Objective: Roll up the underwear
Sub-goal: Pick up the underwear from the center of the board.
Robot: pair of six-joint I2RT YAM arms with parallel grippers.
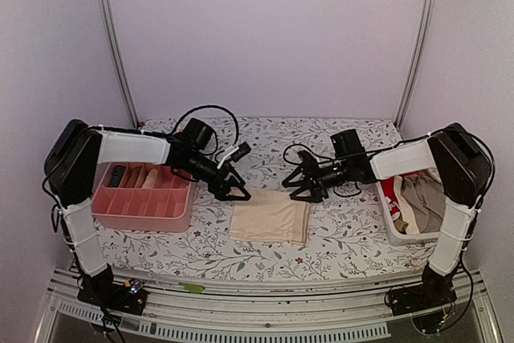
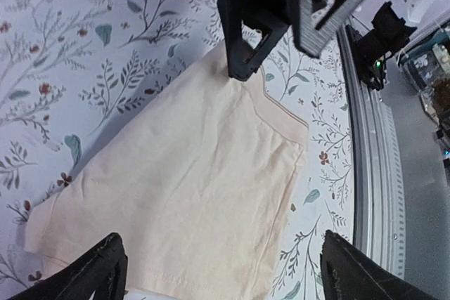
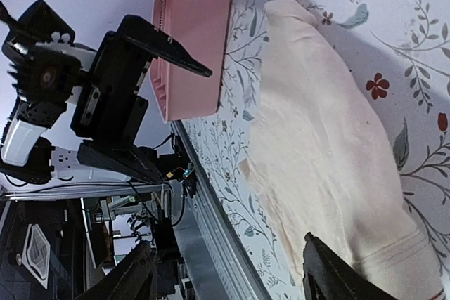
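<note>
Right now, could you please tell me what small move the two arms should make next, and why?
Probably lower the left gripper and right gripper, both open, to pinch the far edge of the beige underwear. It lies flat, unrolled and ungripped.

We see one cream underwear lying flat and unrolled on the worktop, lightly creased, its far edge just beneath our left hand and right hand.

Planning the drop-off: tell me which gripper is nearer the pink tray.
Left. The left gripper hovers beside the pink tray; the right gripper is across the underwear, farther away.
</note>
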